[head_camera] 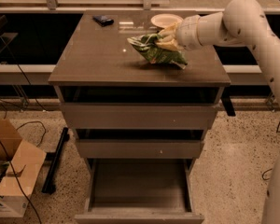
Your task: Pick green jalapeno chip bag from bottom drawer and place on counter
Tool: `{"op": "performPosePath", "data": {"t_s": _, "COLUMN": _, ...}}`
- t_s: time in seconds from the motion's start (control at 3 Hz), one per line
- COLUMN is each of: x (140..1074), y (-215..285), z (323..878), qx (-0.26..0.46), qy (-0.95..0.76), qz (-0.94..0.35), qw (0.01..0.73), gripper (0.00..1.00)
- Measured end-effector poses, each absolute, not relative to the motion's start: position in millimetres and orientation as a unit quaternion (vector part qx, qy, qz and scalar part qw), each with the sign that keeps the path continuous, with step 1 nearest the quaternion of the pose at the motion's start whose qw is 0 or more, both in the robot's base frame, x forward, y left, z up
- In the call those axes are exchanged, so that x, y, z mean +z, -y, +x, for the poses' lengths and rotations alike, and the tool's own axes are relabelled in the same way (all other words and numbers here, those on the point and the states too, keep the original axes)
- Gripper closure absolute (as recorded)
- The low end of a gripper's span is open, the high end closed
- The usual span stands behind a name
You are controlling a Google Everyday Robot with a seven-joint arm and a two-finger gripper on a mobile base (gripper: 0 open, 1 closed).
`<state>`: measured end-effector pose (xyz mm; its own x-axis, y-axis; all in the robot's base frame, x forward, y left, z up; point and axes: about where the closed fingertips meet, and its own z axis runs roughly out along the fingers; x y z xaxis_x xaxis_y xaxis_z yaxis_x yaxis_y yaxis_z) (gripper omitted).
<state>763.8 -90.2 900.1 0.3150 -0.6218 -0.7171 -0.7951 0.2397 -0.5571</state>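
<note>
Beneath the glossy grey-brown square bench [98,59], the deep bottom drawer [139,185] stands pulled open. The robot's pale hand [167,40] is letting go of the crumpled green foil chip bag [155,54] on the bench's right half, near a white round bowl [165,20].

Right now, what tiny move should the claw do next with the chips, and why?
Probably open wider and back away, leaving the bag on the top. The claw is letting go of the green jalapeno chip bag, which seems to rest on the counter, a shadow beneath it, near the white bowl. The bottom drawer stands open.
</note>
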Motion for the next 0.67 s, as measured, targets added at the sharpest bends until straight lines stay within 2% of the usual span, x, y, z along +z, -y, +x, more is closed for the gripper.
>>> {"op": "performPosePath", "data": {"t_s": 0.33, "x": 897.2, "y": 87.5, "z": 765.0, "qx": 0.084, "qy": -0.580, "qz": -0.612, "qw": 0.532, "gripper": 0.13}}
{"op": "performPosePath", "data": {"t_s": 0.67, "x": 895.6, "y": 84.8, "z": 765.3, "qx": 0.086, "qy": -0.579, "qz": -0.612, "qw": 0.531, "gripper": 0.00}}
